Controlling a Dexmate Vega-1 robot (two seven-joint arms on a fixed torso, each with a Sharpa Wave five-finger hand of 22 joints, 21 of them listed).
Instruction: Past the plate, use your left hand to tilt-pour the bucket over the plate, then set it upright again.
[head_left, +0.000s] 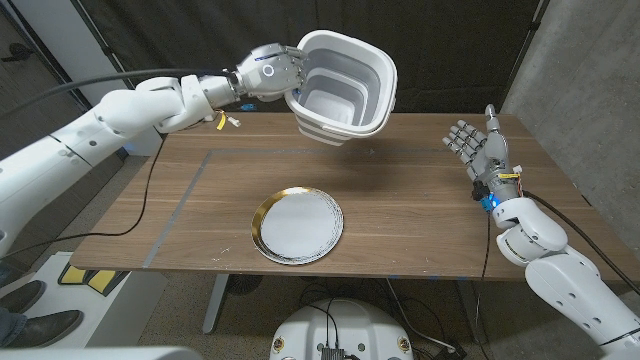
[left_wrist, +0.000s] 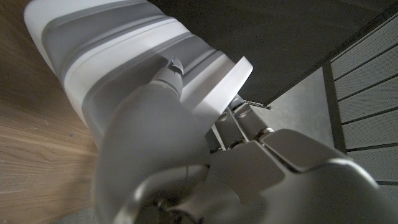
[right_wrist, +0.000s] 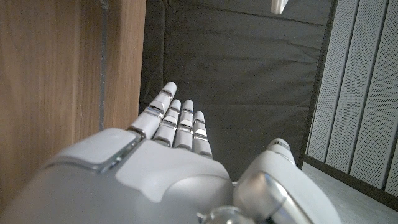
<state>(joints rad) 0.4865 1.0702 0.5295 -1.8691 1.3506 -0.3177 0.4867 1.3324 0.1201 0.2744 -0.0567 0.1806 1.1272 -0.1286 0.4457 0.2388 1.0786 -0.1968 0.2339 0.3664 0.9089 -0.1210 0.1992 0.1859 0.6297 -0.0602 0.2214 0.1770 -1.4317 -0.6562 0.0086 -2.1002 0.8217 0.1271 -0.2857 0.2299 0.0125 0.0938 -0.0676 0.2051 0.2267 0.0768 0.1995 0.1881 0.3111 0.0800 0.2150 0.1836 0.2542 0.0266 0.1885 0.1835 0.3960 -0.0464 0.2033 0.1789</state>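
White bucket (head_left: 345, 85) is held in the air by the left hand (head_left: 268, 72), which grasps its rim on the left side. It hangs tilted, mouth toward the near edge, beyond the plate (head_left: 297, 225). That gold-rimmed plate lies near the table (head_left: 420, 220) front edge. Right hand (head_left: 482, 150) stands at the right, fingers extended, released.

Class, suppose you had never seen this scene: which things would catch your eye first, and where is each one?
First the white bucket, held in the air by the left hand and tilted with its opening toward the camera, above the table's far edge. Next the gold-rimmed plate near the table's front edge, then the right hand, fingers apart, at the right side.
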